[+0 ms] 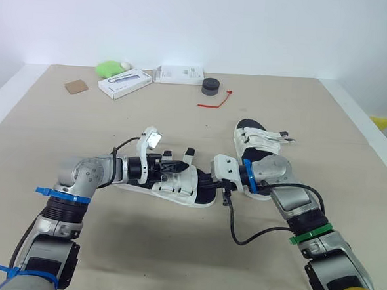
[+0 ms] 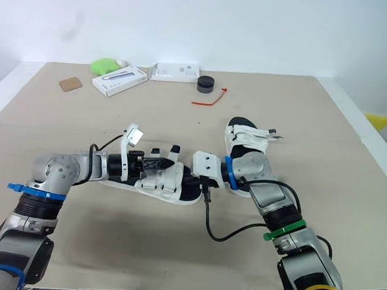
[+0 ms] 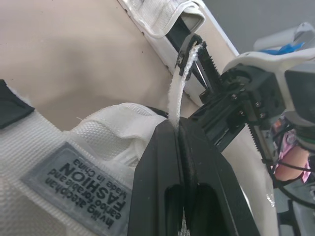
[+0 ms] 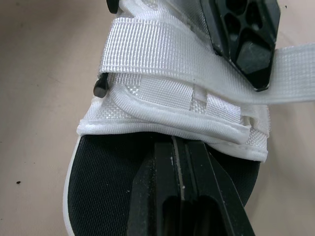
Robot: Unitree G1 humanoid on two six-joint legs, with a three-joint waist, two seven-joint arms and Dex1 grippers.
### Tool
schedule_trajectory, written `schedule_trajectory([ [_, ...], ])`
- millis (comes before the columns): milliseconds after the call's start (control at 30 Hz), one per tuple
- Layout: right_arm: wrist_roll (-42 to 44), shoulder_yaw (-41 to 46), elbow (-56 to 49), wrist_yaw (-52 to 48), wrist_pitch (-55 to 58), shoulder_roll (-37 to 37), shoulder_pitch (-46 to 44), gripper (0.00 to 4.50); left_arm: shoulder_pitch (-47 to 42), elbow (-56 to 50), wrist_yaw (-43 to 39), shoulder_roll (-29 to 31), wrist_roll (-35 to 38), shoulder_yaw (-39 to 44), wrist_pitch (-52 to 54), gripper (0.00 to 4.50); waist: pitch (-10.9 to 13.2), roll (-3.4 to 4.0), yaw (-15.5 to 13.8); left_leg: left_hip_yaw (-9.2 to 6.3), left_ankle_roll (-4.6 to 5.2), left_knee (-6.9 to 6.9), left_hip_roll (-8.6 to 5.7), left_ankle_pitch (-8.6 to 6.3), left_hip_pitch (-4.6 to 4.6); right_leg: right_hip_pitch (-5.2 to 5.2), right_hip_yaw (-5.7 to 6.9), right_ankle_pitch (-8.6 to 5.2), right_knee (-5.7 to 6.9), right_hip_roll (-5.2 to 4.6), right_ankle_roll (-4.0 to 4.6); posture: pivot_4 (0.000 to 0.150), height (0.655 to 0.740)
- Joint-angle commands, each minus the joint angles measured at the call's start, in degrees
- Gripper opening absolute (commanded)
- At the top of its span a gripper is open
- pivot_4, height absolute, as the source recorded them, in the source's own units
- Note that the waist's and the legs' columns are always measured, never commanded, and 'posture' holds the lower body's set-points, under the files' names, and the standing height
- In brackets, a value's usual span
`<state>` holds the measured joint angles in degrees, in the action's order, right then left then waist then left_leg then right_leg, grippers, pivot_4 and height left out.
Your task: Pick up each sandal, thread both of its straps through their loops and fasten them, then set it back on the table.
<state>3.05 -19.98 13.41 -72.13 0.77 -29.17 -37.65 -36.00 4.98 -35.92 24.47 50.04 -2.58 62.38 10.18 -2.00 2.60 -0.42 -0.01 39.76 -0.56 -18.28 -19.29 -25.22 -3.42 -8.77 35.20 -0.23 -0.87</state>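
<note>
While the left pincer (image 1: 172,163) is pinching the white strap (image 3: 179,93) tight, the closed right pincer (image 1: 206,183) is touching the near sandal (image 1: 178,187) lying on the tabletop (image 1: 141,247). Behind it, the other sandal (image 1: 256,141) is lying flat.

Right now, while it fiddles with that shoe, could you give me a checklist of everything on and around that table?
Surface: tan table, flat.
Job's things: near sandal lying between the grippers, its strap held out; far sandal lying beside the right arm.
Clutter: green lump, long white box, flat white box, dark puck, red tie, brown card, all towards the far edge.
Grippers: left gripper shut on the strap; right gripper shut, tips at the near sandal's white upper.
Cables: black cable looping from the right wrist.
Surroundings: white wall; yellow object past the table's right edge.
</note>
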Motion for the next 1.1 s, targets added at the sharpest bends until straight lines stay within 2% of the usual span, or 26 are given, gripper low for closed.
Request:
schedule_trajectory([
  [33, -0.6, -0.6, -1.2, -0.5, 0.3, -0.7, 1.3, 0.0, -0.7, 0.2, -1.7, 1.2, -5.0, -1.5, -2.6, 1.14, 0.0, 0.0, 0.0, 0.0, 0.0, 0.0, 0.0, 0.0, 0.0, 0.0, 0.0, 0.0, 0.0, 0.0, 0.0, 0.15, 0.74],
  [133, -0.7, -0.5, -1.4, -0.4, 0.4, -0.8, 1.5, 0.0, -0.6, -3.1, -6.3, 3.3, -9.2, -3.9, -8.5, 2.39, 0.0, 0.0, 0.1, 0.02, 0.0, -0.01, 0.01, 0.0, -0.01, -0.01, -0.01, -0.01, -0.01, 0.03, 0.0, 0.15, 0.74],
  [433, -0.7, -0.5, -1.8, -0.3, 0.5, -0.9, 1.8, 0.0, -5.1, -1.2, -14.2, 5.4, -19.5, -2.8, -28.0, 2.39, 0.0, 0.0, 0.0, 0.02, 0.0, -0.05, 0.0, -0.01, -0.08, -0.06, 0.0, -0.03, -0.07, -0.01, -0.01, 0.15, 0.74],
  [567, -0.7, -0.6, -1.9, -0.3, 0.4, -0.9, 1.9, 0.0, -4.5, -5.3, -19.0, 4.6, -19.8, -3.2, -34.0, 2.39, 0.0, 0.0, 0.0, 0.06, 0.05, -0.05, 0.01, -0.05, -0.08, -0.07, -0.03, -0.05, -0.08, -0.02, -0.04, 0.15, 0.74],
  [667, -0.8, -0.6, -1.8, -0.3, 0.4, -0.8, 1.8, 0.0, -2.8, -7.7, -22.3, 4.2, -19.7, -5.1, -34.5, 2.39, 0.0, 0.0, 0.0, 0.05, 0.06, -0.05, 0.01, -0.06, -0.11, -0.09, -0.03, -0.06, -0.08, -0.02, -0.04, 0.15, 0.74],
  [767, -0.7, -0.6, -1.8, -0.2, 0.5, -0.7, 1.8, 0.0, -1.6, -5.4, -24.1, 4.2, -24.0, -8.5, -37.2, 1.65, 0.0, 0.0, 0.0, 0.07, 0.07, -0.05, 0.01, -0.06, -0.08, -0.07, -0.06, -0.07, -0.07, -0.01, -0.06, 0.15, 0.74],
  [867, -0.8, -0.7, -1.7, -0.1, 0.5, -0.6, 1.8, 0.0, -1.9, -1.4, -23.7, 2.8, -26.6, -10.0, -37.9, 0.27, 0.0, 0.0, 0.0, 0.07, 0.07, -0.04, 0.02, -0.06, -0.08, -0.07, -0.05, -0.18, -0.07, 0.04, -0.25, 0.15, 0.74],
  [900, -0.8, -0.7, -1.7, -0.1, 0.6, -0.6, 1.7, 0.0, -2.1, -0.2, -23.5, 2.6, -27.6, -10.5, -38.1, 0.07, 0.0, 0.0, 0.0, 0.07, 0.07, -0.04, 0.03, -0.06, -0.09, -0.07, -0.05, -0.18, -0.07, 0.05, -0.25, 0.15, 0.74],
  [1100, -0.8, -0.6, -1.9, 0.0, 0.8, -0.7, 1.7, 0.0, -4.4, 8.1, -23.3, 1.5, -33.0, -12.4, -38.6, 0.07, 0.0, -0.01, 0.0, 0.08, 0.09, -0.03, 0.03, -0.07, -0.07, -0.05, -0.06, -0.15, -0.07, 0.04, -0.21, 0.15, 0.74],
])
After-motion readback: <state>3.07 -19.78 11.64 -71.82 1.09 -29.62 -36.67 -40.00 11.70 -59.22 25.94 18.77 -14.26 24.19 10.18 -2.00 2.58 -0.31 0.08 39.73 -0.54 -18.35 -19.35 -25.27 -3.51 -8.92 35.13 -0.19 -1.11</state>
